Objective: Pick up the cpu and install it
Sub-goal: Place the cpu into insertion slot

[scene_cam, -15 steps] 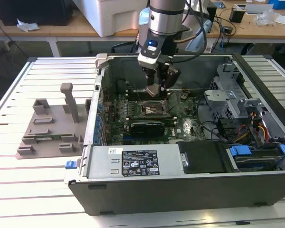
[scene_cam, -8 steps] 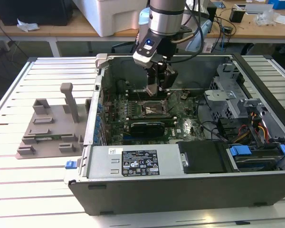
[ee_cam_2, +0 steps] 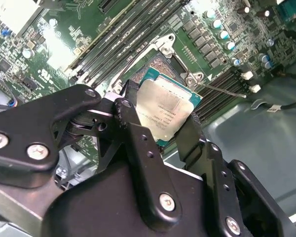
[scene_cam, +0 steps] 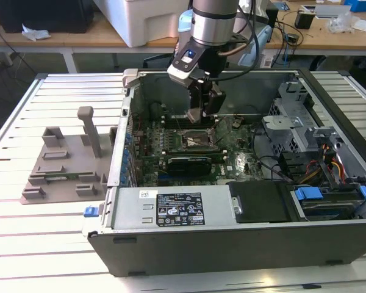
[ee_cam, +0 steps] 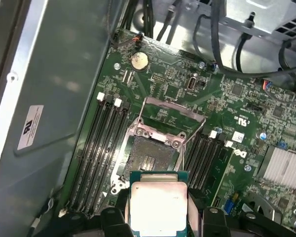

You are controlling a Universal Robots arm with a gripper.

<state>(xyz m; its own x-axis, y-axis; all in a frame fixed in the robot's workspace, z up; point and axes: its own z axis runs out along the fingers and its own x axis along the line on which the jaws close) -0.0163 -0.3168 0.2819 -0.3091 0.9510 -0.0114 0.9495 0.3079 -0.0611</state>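
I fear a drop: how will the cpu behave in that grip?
Probably stiff: the cpu spans flat across the gripper without sagging. Pinched only by its thin edges, with a smooth metal top, it may slip. Likely light, yet easily harmed if knocked against the open socket nearby.
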